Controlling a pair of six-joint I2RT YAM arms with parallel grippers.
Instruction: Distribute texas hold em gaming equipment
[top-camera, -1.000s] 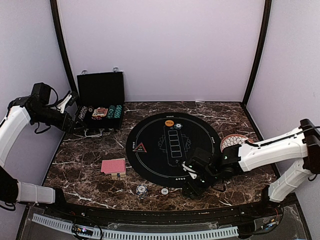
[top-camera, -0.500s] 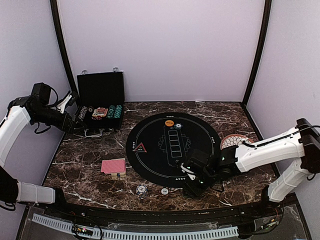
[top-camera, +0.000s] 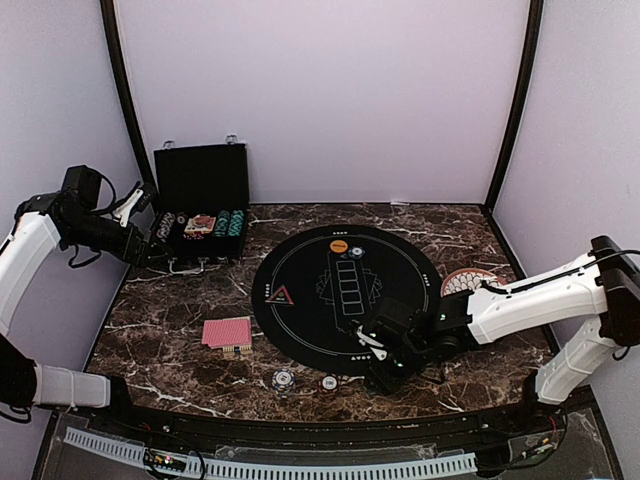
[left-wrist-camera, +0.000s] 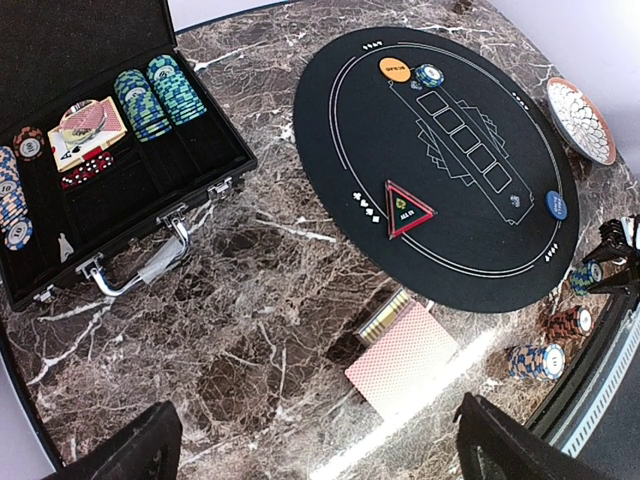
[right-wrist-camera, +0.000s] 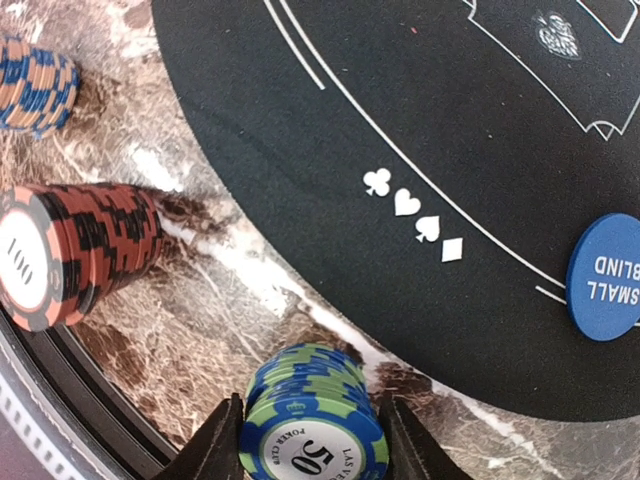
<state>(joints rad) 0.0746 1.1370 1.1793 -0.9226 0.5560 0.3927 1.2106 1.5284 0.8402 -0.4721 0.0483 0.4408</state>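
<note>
The blue-and-green chip stack (right-wrist-camera: 310, 450), round with a striped edge and a top printed 50, stood on the veined brown marble tabletop (right-wrist-camera: 225, 330), just off the rim of the round black felt mat (right-wrist-camera: 400, 120). Your right gripper (right-wrist-camera: 310, 405) pressed its two dark fingers against the stack's sides. A red-and-black chip stack (right-wrist-camera: 85, 250) stood nearby, and the flat blue Small Blind disc (right-wrist-camera: 605, 280) lay on the mat. Your left gripper (left-wrist-camera: 318, 405) hung wide and empty near the open black case (left-wrist-camera: 90, 40).
</note>
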